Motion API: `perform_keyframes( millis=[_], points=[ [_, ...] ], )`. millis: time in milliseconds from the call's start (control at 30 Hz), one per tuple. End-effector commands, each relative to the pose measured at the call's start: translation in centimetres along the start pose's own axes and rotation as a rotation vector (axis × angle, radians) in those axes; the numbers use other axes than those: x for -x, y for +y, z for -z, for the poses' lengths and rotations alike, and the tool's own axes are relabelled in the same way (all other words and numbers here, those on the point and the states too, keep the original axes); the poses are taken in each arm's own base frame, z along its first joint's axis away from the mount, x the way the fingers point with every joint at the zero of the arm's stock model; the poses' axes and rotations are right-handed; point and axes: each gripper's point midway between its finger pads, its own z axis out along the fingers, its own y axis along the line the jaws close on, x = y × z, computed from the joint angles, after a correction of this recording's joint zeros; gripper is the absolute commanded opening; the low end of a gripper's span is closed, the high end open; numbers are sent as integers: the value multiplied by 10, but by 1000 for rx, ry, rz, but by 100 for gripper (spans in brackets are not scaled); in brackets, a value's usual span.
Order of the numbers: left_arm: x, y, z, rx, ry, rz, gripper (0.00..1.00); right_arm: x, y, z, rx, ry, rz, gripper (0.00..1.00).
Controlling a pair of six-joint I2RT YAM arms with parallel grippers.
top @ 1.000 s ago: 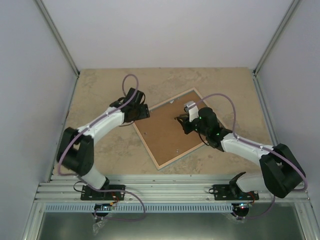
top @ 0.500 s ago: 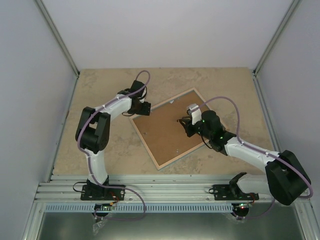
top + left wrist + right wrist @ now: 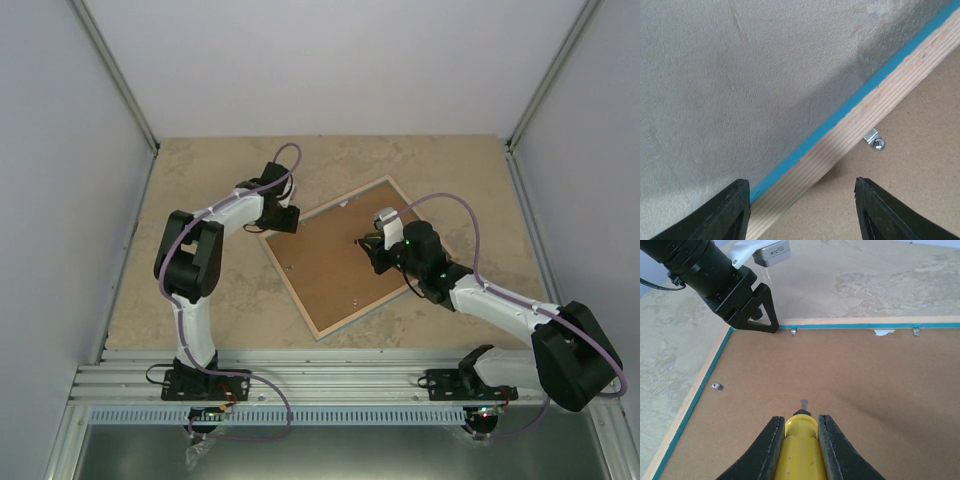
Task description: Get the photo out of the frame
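- The frame (image 3: 830,145) is lying back-up on the table (image 3: 200,180), turned like a diamond near the middle. Bare tabletop is showing all round it, and the side walls are standing well apart from it.
- The left gripper (image 3: 800,200) is hovering partly open and holding nothing, with its jaws straddling the frame's far-left rim.
- The right gripper (image 3: 801,427) is clamping a yellow tool (image 3: 801,450), whose metal tip is pointing at the backing board (image 3: 335,265); I cannot tell whether it is touching.
- Small metal clips (image 3: 716,386) are sitting along the inner rim over the board.
- The frame is showing a light wood rim with a turquoise edge; the photo is hidden from every view.
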Motion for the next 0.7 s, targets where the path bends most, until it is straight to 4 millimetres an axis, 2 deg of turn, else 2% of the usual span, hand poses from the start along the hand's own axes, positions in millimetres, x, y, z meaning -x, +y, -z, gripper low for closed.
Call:
perform_keyframes(
  millis=[0,167,433,567,667],
  points=[
    [-19,4,-17,17,74,4,59,2,-2,1,-3,-8,5,0],
    [-19,9,-17,46,63,9,61,0,0,1,7,-6,0,0],
    [7,10,-10,42,18,18,66,-2,4,-1,34,5,0,0],
    [8,18,-13,61,32,26,66,-5,6,-1,49,11,-3,0],
    [4,16,-16,42,49,28,65,-6,7,0,50,13,-4,0]
  ],
)
